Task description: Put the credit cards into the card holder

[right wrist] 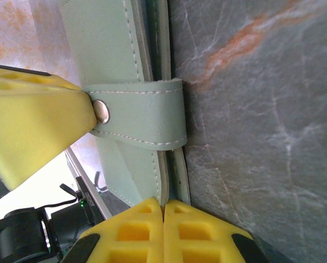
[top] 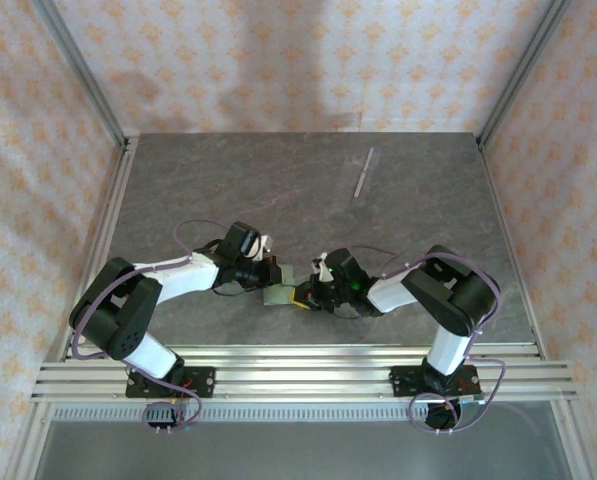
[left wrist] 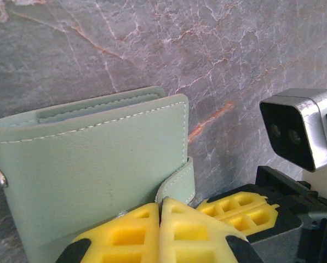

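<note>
The sage-green card holder (top: 278,296) lies folded shut on the grey marble desk (top: 278,180), close to the near edge and between the two arms. Its snap tab (right wrist: 141,118) is wrapped over the edge. The left gripper (left wrist: 160,222) has its jaws closed, yellow fingers pressed together by the tab. The right gripper (right wrist: 163,224) has closed jaws too, nosed against the holder's rim.

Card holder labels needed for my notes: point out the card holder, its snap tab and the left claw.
card holder (left wrist: 92,164), left wrist view, front cover
snap tab (right wrist: 144,116), right wrist view, strap middle
left claw (left wrist: 160,219), left wrist view, between fingertips
</note>
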Available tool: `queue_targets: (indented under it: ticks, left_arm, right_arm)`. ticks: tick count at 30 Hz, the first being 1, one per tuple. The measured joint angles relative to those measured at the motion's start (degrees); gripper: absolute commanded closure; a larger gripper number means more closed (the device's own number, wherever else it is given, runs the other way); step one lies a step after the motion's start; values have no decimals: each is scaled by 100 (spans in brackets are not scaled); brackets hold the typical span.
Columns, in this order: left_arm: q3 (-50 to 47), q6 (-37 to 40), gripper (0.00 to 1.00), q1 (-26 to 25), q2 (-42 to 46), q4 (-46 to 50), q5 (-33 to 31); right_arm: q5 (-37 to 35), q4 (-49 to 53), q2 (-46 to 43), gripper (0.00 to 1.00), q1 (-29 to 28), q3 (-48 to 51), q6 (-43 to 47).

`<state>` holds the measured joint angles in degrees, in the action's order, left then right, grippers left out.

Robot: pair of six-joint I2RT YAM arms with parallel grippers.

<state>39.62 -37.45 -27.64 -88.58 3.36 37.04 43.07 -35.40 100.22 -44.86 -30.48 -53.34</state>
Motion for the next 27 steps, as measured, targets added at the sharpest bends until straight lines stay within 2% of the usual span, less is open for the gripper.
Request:
queue_targets:
  ticks: [27]
  left_arm:
    - [-79,4,100,11,-7,-22,-17]
  right_arm:
    - [-2,111,-11,100,0,-39,70]
